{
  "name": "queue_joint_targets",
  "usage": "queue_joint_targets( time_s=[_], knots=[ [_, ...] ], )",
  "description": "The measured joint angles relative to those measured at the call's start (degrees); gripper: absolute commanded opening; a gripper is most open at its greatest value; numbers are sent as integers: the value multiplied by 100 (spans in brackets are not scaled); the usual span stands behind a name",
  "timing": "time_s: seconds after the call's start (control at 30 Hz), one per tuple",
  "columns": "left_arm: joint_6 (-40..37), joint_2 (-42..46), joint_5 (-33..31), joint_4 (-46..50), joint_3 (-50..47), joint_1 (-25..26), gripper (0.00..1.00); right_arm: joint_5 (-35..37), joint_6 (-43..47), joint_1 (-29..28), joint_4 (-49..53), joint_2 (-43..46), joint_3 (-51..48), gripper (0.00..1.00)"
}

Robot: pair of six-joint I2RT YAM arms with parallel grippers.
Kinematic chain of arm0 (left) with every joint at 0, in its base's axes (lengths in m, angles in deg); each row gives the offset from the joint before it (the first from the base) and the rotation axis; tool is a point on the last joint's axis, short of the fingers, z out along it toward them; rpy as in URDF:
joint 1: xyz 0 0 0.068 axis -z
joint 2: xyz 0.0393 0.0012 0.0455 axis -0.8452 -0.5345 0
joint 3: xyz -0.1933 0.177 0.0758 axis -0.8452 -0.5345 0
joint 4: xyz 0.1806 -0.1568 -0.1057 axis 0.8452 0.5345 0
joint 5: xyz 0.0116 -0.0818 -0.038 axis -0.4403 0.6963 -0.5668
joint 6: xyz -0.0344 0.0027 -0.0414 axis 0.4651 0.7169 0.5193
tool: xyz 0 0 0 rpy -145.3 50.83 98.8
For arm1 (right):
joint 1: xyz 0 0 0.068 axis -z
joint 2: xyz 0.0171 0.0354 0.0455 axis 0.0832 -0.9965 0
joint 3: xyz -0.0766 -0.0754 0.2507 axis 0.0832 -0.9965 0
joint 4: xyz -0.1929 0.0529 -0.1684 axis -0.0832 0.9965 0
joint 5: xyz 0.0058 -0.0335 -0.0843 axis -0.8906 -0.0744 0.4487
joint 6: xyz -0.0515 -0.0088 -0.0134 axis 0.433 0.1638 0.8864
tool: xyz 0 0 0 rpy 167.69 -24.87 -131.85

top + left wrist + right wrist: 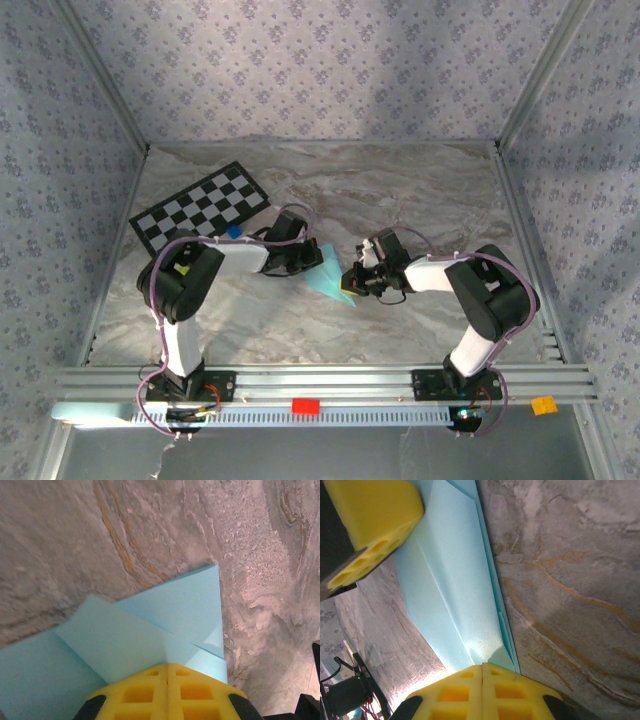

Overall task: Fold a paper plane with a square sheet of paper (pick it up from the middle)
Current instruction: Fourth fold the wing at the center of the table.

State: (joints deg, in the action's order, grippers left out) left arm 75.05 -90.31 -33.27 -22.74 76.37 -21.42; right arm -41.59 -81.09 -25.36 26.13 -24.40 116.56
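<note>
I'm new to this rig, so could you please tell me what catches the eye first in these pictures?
The partly folded sky-blue paper at the centre of the marbled table stands out, pinched from opposite sides by the shut yellow left fingers and right fingers. Next is the black-and-white checkerboard card at the table's back left.

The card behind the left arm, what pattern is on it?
The card is a black-and-white checkerboard, clearest in the top external view.

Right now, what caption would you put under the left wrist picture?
Left end effector pinches partly folded sky-blue paper over the marble table.
</note>
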Motion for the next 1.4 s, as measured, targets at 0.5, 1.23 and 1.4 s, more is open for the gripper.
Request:
queue_joint_targets(
  time_s=[0.5,1.23,1.4],
  knots=[
    [-546,-109,116,352,293,-708,4,2,15,2,-48,0,-20,0],
    [-348,1071,-623,750,260,26,6,2,13,0,-39,2,-20,0],
    [-74,1071,-656,597,-146,297,6,4,11,0,-37,2,-20,0]
  ],
)
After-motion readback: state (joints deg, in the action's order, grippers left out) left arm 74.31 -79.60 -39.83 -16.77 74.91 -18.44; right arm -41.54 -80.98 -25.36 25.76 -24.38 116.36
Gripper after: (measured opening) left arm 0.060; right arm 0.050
